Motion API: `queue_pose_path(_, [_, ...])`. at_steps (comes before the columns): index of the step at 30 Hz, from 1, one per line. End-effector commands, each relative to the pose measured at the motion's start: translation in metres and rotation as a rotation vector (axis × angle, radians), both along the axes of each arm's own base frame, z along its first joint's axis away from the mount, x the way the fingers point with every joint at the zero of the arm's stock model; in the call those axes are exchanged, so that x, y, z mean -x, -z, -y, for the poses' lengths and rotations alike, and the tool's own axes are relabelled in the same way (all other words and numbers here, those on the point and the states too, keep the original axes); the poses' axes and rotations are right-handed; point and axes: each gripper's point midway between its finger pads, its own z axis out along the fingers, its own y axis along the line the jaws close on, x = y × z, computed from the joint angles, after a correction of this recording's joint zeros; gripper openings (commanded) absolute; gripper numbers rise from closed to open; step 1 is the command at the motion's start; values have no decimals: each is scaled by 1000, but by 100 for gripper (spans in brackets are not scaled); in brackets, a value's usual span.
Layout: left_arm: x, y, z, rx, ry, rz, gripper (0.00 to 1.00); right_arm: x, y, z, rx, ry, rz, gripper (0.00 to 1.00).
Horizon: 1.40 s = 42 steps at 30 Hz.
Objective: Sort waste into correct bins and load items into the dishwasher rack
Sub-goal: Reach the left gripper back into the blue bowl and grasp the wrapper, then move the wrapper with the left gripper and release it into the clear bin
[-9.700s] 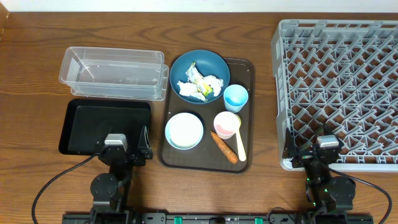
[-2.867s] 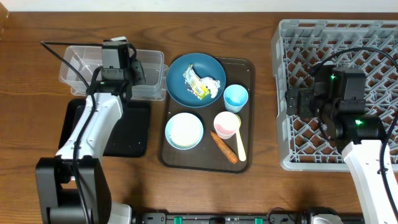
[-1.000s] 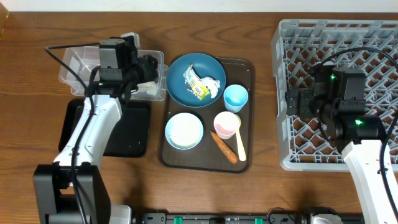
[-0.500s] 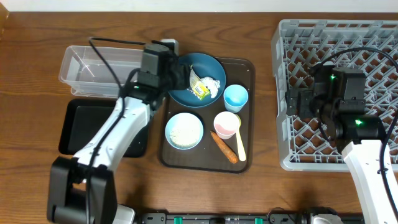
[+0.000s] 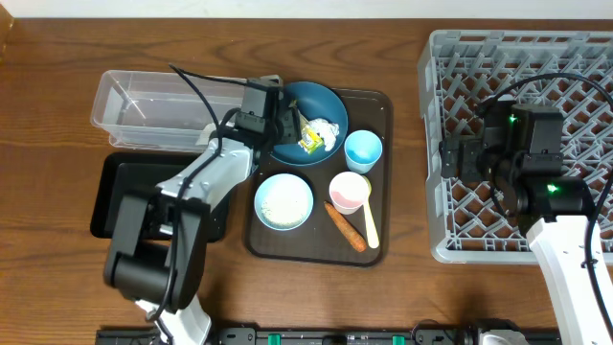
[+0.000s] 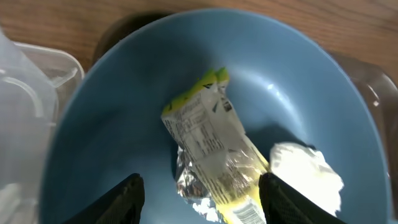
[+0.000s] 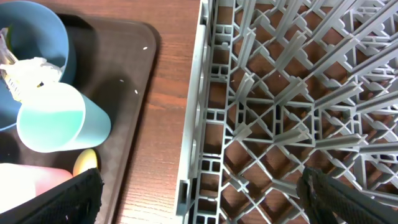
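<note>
Left pincer (image 6: pixel 205 200) is hanging right over the big dark blue bowl (image 5: pixel 321 98) at the back of the brown tray (image 5: pixel 384 107). Its fingers are spread apart, one on each side of the yellow-green wrapper (image 6: pixel 210 146), and I can't tell if they're touching it. It isn't clamped on anything. A crumpled white wrapper (image 6: pixel 306 172) sits just beside that one in the same bowl. In front of the bowl on the tray you've got the light blue cup (image 5: pixel 363 150), the pink cup (image 5: pixel 350 192), the small white bowl (image 5: pixel 283 201) with rice in it, the carrot piece (image 5: pixel 345 226) and the yellow spoon (image 5: pixel 371 228) next to the carrot. The clear tub (image 5: pixel 153 110) and black tray (image 5: pixel 120 192) sit left of all that on the surface (image 5: pixel 48 96). Right pincer (image 7: pixel 214 199) is wide apart and holding nothing, hovering at the left edge of the grey rack (image 5: pixel 536 67).
</note>
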Motion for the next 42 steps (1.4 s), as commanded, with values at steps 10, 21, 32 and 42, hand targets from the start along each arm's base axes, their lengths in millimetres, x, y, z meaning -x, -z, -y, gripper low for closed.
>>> queue_pose_path(10, [-11,30,4,76,-105,-46,62,-3,-8,-3,-9,-6,18,99])
queue_pose_path(21, [-11,26,27,74,-51,-4,54,-3,-8,-3,-9,-6,18,99])
queue_pose_path(32, [-9,23,25,66,-49,-9,6,-2,-7,-3,-9,-6,15,99])
queue_pose_path(42, [5,-62,2,-50,79,123,6,-2,-7,-3,-9,-6,15,98])
